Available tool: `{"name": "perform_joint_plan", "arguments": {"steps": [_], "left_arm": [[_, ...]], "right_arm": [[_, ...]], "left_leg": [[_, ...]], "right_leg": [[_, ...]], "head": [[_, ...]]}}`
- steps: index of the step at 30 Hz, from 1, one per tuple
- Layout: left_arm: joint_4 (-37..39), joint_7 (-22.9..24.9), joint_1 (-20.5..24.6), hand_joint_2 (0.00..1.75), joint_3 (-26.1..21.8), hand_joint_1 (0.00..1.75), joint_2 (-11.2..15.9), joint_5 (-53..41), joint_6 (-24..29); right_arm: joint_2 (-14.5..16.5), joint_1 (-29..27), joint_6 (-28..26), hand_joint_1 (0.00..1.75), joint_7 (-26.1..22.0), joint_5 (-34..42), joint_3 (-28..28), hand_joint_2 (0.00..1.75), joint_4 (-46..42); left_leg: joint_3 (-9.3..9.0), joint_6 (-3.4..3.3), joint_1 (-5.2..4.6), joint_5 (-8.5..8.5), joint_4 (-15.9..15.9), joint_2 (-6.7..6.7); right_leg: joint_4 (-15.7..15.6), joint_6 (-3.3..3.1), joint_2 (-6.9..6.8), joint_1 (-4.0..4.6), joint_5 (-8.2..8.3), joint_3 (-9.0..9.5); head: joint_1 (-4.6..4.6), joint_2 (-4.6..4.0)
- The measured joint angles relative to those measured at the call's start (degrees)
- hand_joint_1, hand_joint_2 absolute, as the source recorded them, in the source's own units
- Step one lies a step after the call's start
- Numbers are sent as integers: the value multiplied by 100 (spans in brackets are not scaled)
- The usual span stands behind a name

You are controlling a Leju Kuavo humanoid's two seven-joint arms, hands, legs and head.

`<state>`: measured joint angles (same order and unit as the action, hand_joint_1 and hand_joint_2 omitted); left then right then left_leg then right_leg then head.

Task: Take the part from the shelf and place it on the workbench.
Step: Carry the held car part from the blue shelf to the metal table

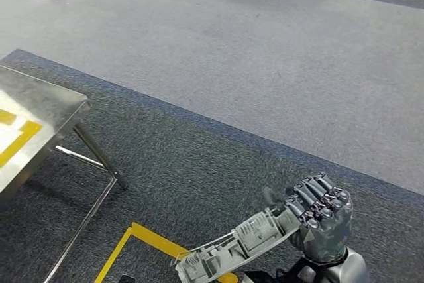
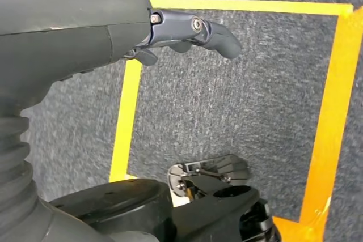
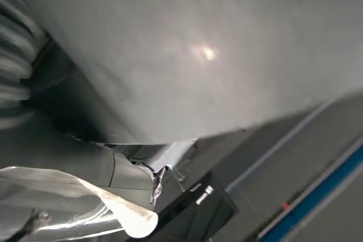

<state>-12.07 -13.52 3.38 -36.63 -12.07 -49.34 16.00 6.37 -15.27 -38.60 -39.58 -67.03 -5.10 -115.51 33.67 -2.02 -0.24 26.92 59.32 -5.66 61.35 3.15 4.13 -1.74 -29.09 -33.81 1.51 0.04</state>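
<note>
Gripping: right hand (image 1: 320, 213), dark fingers curled over one end of the part (image 1: 235, 246), seen low in the head view.
Part: long, pale grey moulded plastic piece, ribbed and slotted along its length; held in the air above the carpet, reaching from the hand toward the robot's left, its free end tilted down over the yellow floor tape (image 1: 150, 238).
Left hand (image 2: 188, 29): hanging over a yellow taped square on the floor, fingers lightly bent, nothing in them.
Workbench (image 1: 35, 117): bare metal top with yellow markings and slanted steel legs, at the left, well apart from the part.
Floor: dark carpet nearby, lighter grey carpet (image 1: 260, 57) beyond.
</note>
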Motion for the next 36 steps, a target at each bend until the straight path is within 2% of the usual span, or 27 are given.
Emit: {"name": "perform_joint_plan", "arguments": {"steps": [1, 2, 4, 5, 6, 8, 9, 10, 11, 12, 13, 15, 17, 19, 20, 21, 23, 24, 25, 26, 27, 28, 30, 32, 34, 35, 36], "left_arm": [[0, 9, 1, 175, -20, 0, 0, 17, 0], [1, 18, -3, 175, -39, 0, 1, 29, -1], [2, 29, -28, 175, -71, 0, 2, 35, -4], [2, 33, -38, 175, -86, 0, 3, 37, -4], [2, 36, -39, 175, -102, 0, 3, 42, 2], [2, 32, -23, 175, -134, 0, 2, 57, 34], [2, 25, -18, 175, -150, 0, 3, 63, 57], [2, 17, -21, 175, -165, 0, 3, 68, 78], [2, 10, -29, 175, -178, 0, 3, 73, 94], [2, 6, -38, 175, -190, 0, 4, 75, 104], [2, 4, -43, 175, -200, 0, 6, 78, 109], [2, -14, -38, 175, -218, 0, 9, 85, 111], [2, -61, -25, 175, -248, 0, 10, 120, 109], [2, -97, -33, 175, -296, 0, 11, 180, 98], [2, -103, -42, 175, -323, 0, 10, 206, 92], [2, -105, -44, 175, -346, 0, 9, 230, 87], [2, -111, -27, 175, -377, 0, 3, 250, 80], [2, -113, -18, 175, -385, 0, 0, 249, 75], [2, -114, -15, 175, -389, 0, -4, 244, 69], [2, -115, -19, 175, -393, 0, -8, 238, 64], [2, -118, -23, 175, -398, 0, -10, 230, 61], [2, -125, -27, 175, -405, 0, -14, 222, 59], [2, -151, -25, 175, -421, 0, -24, 206, 56], [2, -172, -23, 175, -434, 0, -29, 200, 51], [2, -166, -38, 175, -444, 0, -26, 193, 46], [2, -159, -51, 175, -448, 0, -25, 189, 40], [2, -153, -56, 175, -451, 0, -25, 186, 21]], "right_arm": [[1, 47, 0, 175, -1, 2, -5, 175, 16], [1, 87, 0, 175, -1, -2, -18, 175, 36], [9, 153, 0, 175, -2, -16, -61, 175, 67], [18, 188, 0, 175, -2, -23, -86, 175, 80], [34, 215, 0, 175, -2, -32, -101, 175, 88], [72, 239, 0, 175, -2, -67, -102, 175, 98], [91, 245, 0, 175, -2, -79, -97, 175, 100], [106, 251, 0, 175, -2, -84, -95, 175, 103], [118, 260, 0, 175, -2, -80, -95, 175, 106], [130, 273, 0, 175, -2, -76, -96, 175, 110], [142, 288, 0, 175, -2, -74, -97, 175, 114], [168, 316, 0, 175, -2, -72, -101, 175, 118], [193, 338, 0, 175, -2, -70, -113, 175, 129], [213, 376, 0, 175, -2, -65, -143, 175, 156], [221, 399, 0, 175, -2, -59, -162, 175, 171], [228, 417, 0, 175, -2, -49, -179, 175, 182], [233, 424, 0, 175, -1, -29, -195, 175, 205], [234, 421, 0, 175, 0, -16, -196, 175, 220], [233, 418, 0, 175, 0, -4, -195, 175, 237], [234, 418, 0, 175, 0, 9, -194, 175, 250], [234, 419, 0, 175, -1, 18, -194, 175, 259], [235, 419, 0, 175, -1, 21, -195, 175, 262], [237, 420, 0, 175, -2, 9, -198, 175, 262], [240, 423, 0, 175, -2, -6, -205, 175, 262], [250, 438, 0, 175, -2, -6, -227, 175, 262], [258, 452, 0, 175, -2, -4, -242, 175, 262], [270, 465, 0, 175, -2, -2, -257, 175, 261]], "left_leg": [[30, 35, 6, -2, 17, -67], [62, 73, 16, -16, 24, -134], [103, 141, 43, -35, 26, -235], [129, 169, 38, -1, 78, -164], [199, 193, 28, 94, 230, -23], [508, 237, 20, 427, 882, 338], [696, 254, 29, 584, 1265, 430], [829, 264, 37, 662, 1540, 471], [866, 268, 43, 630, 1620, 487], [797, 265, 46, 499, 1489, 502], [625, 251, 45, 293, 1158, 546], [244, 193, -5, 13, 412, 811], [99, 124, -64, -11, 74, 997], [105, 54, -66, -6, 29, 902], [92, 15, -52, -13, 6, 839], [76, -24, -33, -25, -17, 772], [60, -79, -10, -37, -37, 633], [60, -92, -10, -38, -37, 553], [57, -97, -11, -37, -36, 470], [52, -99, -12, -36, -35, 386], [42, -98, -13, -34, -34, 298], [31, -92, -11, -29, -32, 211], [27, -60, -7, -12, -11, 48], [65, 7, 6, -13, 5, -82], [99, 82, 26, -32, 0, -194], [111, 113, 23, -16, 24, -168], [152, 144, 14, 52, 124, -59]], "right_leg": [[-159, -8, 122, -11, 23, 74], [-198, -28, 175, -9, -3, 102], [-231, -94, 35, -1, 11, 135], [-247, -130, -47, -2, 15, 155], [-266, -164, -143, -5, 14, 178], [-280, -217, -349, 17, -7, 211], [-280, -234, -456, 31, -20, 216], [-279, -243, -554, 41, -31, 222], [-279, -246, -640, 46, -43, 231], [-279, -243, -718, 48, -55, 245], [-279, -235, -791, 49, -71, 268], [-275, -196, -916, 68, -111, 311], [-275, -141, -1032, 102, -141, 331], [-286, -79, -1126, 108, -170, 342], [-254, -52, -1063, 94, -215, 339], [-130, -30, -931, 80, -303, 289], [457, -7, -590, 60, -594, 6], [852, 1, -496, 60, -739, -211], [1158, 8, -453, 60, -808, -403], [1293, 11, -434, 61, -774, -522], [1203, 8, -420, 60, -625, -535], [905, -1, -380, 56, -394, -439], [152, -27, -137, 32, -27, -130], [-208, -65, 49, 27, 48, 53], [-242, -116, -21, 37, 41, 95], [-260, -144, -87, 31, 47, 113], [-279, -174, -163, 20, 48, 137]], "head": [[-2, 0], [-4, 0], [-6, 1], [-22, 0], [-44, -1], [-85, -2], [-90, -1], [-89, -1], [-90, -1], [-90, 0], [-91, -1], [-93, -1], [-82, 0], [-66, -1], [-56, -1], [-47, -1], [-18, -1], [-12, 0], [-8, 0], [-8, 1], [-9, 0], [-9, -1], [-10, -1], [-15, -1], [-16, -1], [-19, -1], [-39, 0]]}}
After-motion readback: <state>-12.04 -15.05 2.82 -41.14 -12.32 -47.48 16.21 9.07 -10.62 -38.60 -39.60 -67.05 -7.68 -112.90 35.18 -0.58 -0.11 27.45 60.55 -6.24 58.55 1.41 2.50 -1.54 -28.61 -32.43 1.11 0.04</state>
